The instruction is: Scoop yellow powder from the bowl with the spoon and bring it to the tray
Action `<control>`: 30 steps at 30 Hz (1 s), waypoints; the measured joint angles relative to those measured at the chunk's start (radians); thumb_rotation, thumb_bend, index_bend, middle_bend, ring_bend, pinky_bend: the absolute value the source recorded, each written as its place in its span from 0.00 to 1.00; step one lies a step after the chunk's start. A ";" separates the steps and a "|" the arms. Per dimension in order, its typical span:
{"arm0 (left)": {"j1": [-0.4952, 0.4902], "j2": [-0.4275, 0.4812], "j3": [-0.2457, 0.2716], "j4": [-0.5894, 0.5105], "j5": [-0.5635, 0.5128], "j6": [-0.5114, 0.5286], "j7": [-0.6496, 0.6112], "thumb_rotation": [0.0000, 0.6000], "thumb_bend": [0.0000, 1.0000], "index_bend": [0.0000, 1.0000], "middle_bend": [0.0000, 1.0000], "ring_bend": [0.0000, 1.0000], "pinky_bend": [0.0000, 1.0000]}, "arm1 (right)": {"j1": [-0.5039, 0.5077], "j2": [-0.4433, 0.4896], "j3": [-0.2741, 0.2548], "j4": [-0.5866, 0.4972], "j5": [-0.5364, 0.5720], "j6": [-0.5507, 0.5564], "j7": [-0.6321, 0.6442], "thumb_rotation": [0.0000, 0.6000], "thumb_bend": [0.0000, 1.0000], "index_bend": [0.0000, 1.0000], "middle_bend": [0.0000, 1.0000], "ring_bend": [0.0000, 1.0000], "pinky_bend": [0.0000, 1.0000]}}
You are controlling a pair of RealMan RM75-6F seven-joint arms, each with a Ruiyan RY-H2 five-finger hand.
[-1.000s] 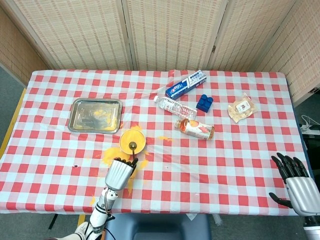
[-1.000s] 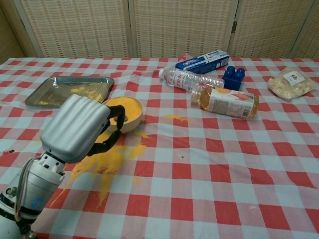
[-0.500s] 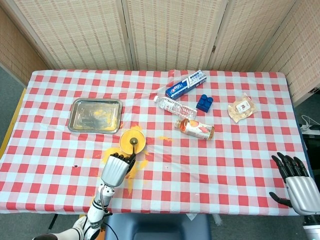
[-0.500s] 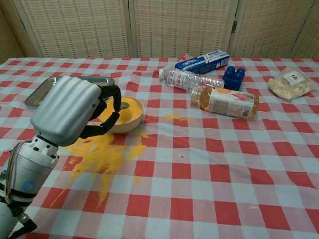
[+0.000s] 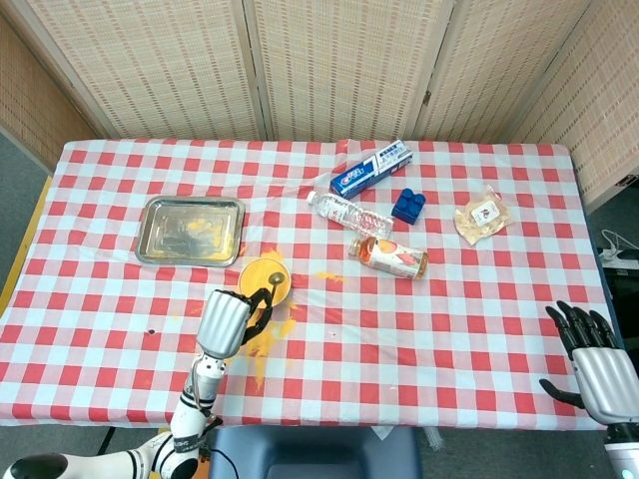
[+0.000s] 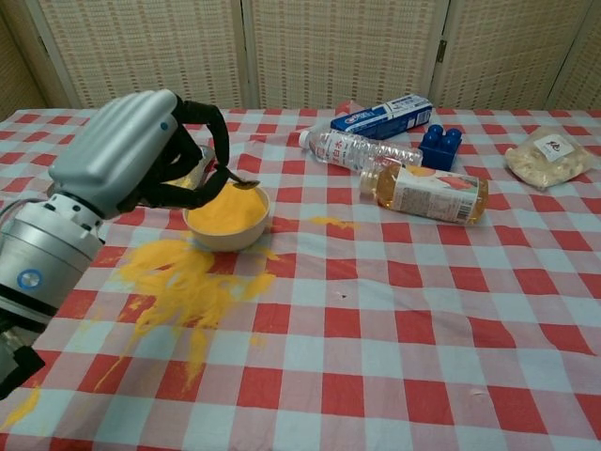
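A white bowl (image 5: 266, 280) (image 6: 228, 217) of yellow powder stands near the table's middle left. My left hand (image 5: 228, 317) (image 6: 131, 155) grips a small metal spoon (image 5: 274, 280) (image 6: 238, 179) and holds its tip just above the powder. How much powder lies in the spoon is too small to tell. The steel tray (image 5: 191, 230), smeared with a little yellow, lies behind and left of the bowl; in the chest view my left hand mostly hides it. My right hand (image 5: 599, 364) is at the table's near right corner, fingers spread, holding nothing.
Spilled yellow powder (image 5: 262, 334) (image 6: 183, 282) covers the cloth in front of the bowl. Right of the bowl lie a juice bottle (image 5: 391, 256) (image 6: 424, 192), a water bottle (image 5: 347, 213), a toothpaste box (image 5: 372, 167), a blue block (image 5: 408, 205) and a snack bag (image 5: 481, 217).
My left hand has risen almost straight up and raised the spoon out of the powder, to above the bowl. The right hand has barely moved.
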 measured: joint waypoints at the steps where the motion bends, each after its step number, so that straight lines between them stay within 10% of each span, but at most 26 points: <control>1: 0.000 0.023 -0.009 -0.057 -0.018 -0.019 0.012 1.00 0.81 0.83 1.00 1.00 1.00 | 0.001 0.000 0.000 0.000 0.001 -0.001 -0.001 1.00 0.07 0.00 0.00 0.00 0.00; 8: -0.005 0.180 -0.095 -0.359 -0.241 -0.185 0.077 1.00 0.81 0.84 1.00 1.00 1.00 | 0.001 -0.004 0.001 -0.002 0.004 -0.001 -0.011 1.00 0.07 0.00 0.00 0.00 0.00; 20: -0.042 0.318 -0.197 -0.512 -0.615 -0.372 0.116 1.00 0.81 0.84 1.00 1.00 1.00 | 0.004 -0.008 0.004 -0.001 0.015 -0.006 -0.019 1.00 0.07 0.00 0.00 0.00 0.00; 30: -0.071 0.338 -0.180 -0.541 -0.665 -0.370 0.140 1.00 0.81 0.84 1.00 1.00 1.00 | 0.006 -0.011 0.005 -0.001 0.019 -0.008 -0.025 1.00 0.07 0.00 0.00 0.00 0.00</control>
